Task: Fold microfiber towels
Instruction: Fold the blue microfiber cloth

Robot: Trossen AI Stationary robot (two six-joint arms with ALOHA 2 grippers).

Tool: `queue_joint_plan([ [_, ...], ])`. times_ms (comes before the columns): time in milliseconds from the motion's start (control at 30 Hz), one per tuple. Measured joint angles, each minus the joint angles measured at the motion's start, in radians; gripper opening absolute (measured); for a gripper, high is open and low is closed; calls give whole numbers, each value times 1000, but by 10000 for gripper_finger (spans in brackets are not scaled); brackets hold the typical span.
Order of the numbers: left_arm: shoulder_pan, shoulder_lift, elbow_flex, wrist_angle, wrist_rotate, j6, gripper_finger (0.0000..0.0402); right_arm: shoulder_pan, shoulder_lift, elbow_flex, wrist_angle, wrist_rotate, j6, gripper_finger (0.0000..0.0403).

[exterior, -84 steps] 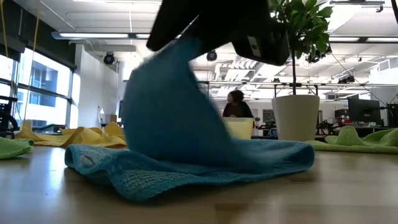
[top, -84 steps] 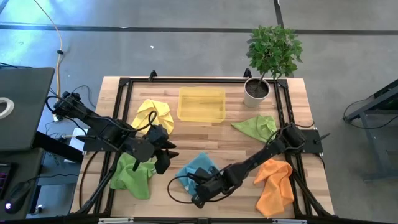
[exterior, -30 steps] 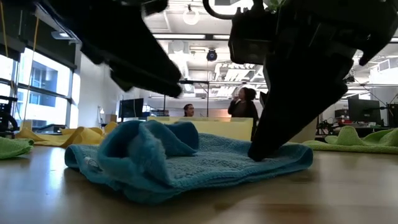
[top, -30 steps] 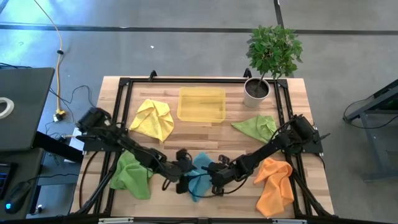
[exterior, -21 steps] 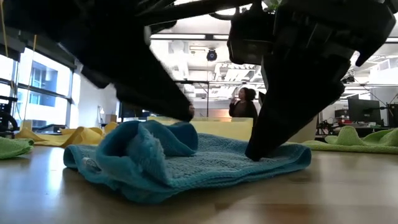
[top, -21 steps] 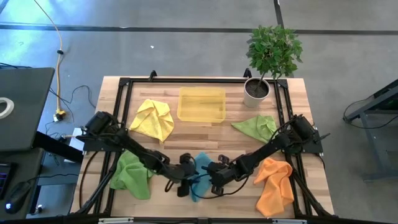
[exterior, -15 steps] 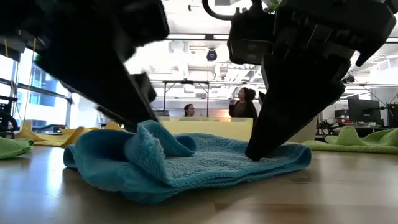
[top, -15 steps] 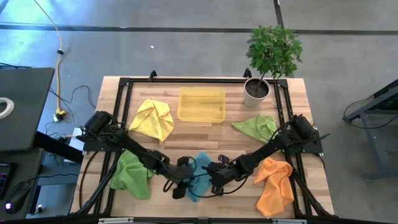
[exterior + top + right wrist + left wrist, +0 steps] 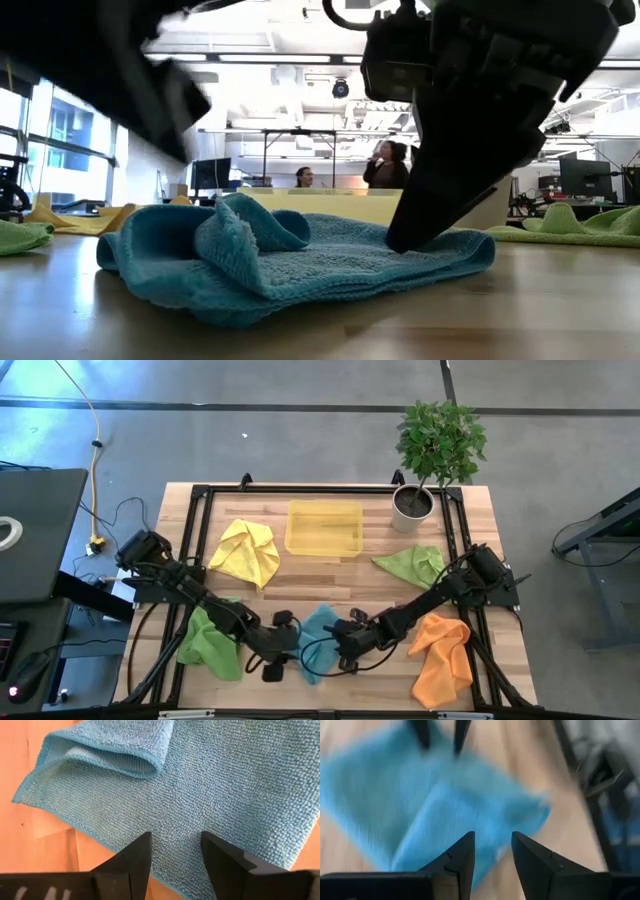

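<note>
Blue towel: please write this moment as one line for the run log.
blue towel: part-folded, flat on table | right gripper: open, tips on towel | left gripper: open, holding nothing, beside towel

It was an open lab or office: ceiling strip lights [image 9: 250, 57], monitors [image 9: 578, 178], people [image 9: 384, 165] behind the wooden table [image 9: 380, 585].

Left wrist view smeared; I see blue towel [image 9: 445, 805] only as blur. Low view: left arm [image 9: 100, 60] blurred, cut by frame edge (gripper blurred there too). People [image 9: 385, 165] behind too small.
</note>
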Motion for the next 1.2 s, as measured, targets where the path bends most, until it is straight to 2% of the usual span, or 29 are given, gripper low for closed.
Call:
queue_joint_plan([
  [67, 9, 14, 1, 91, -41, 57, 118, -3, 0, 0, 2, 0, 6, 165],
  [167, 33, 35, 1, 154, -106, 113, 117, -9, 0, 0, 6, 0, 7, 165],
  [233, 58, 57, 0, 162, -115, 119, 117, -12, 0, 0, 16, 0, 7, 165],
  [433, 108, 130, 0, 210, -50, 91, 117, -22, 0, 0, 27, 0, 7, 165],
  [667, 112, 168, 0, 228, -4, 92, 117, -35, 0, 0, 28, 0, 7, 165],
  [933, 89, 136, 1, 74, 178, 67, 117, -37, 0, 0, 15, 0, 22, 165],
  [1200, 36, 35, 0, -213, 175, 66, 117, -37, 0, 0, -27, -6, 42, 165],
])
